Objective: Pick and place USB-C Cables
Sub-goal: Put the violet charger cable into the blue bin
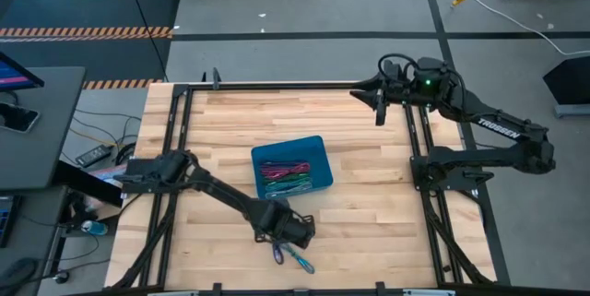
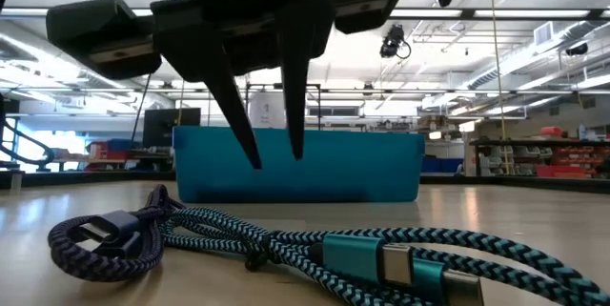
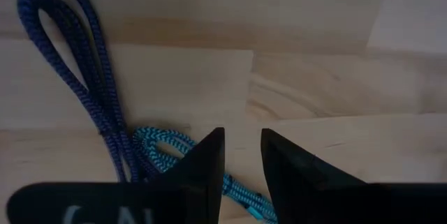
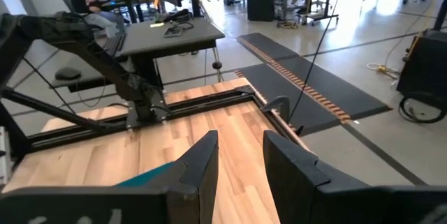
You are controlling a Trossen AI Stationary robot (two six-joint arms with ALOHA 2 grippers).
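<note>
Landmark: blue bin [image 1: 293, 165] at the middle of the wooden table [image 1: 369, 195].

Left gripper [image 1: 288, 231]: positioned on the near side of the bin, hovering above the table surface. Fingers [image 2: 295, 87] stand slightly parted with a narrow gap; nothing is held between them.

Two USB-C cables lie on the table just below this gripper, nearer the table's front edge than the bin: a dark blue cable [image 3: 77, 77] and a teal cable [image 3: 164, 147], touching.

Further cable bundles [image 1: 286, 174] lie inside the bin.

Right gripper [image 1: 379, 112]: at the far right of the bin, near the table's back edge, well apart. Fingers [image 4: 202, 161] narrowly parted, empty.
</note>
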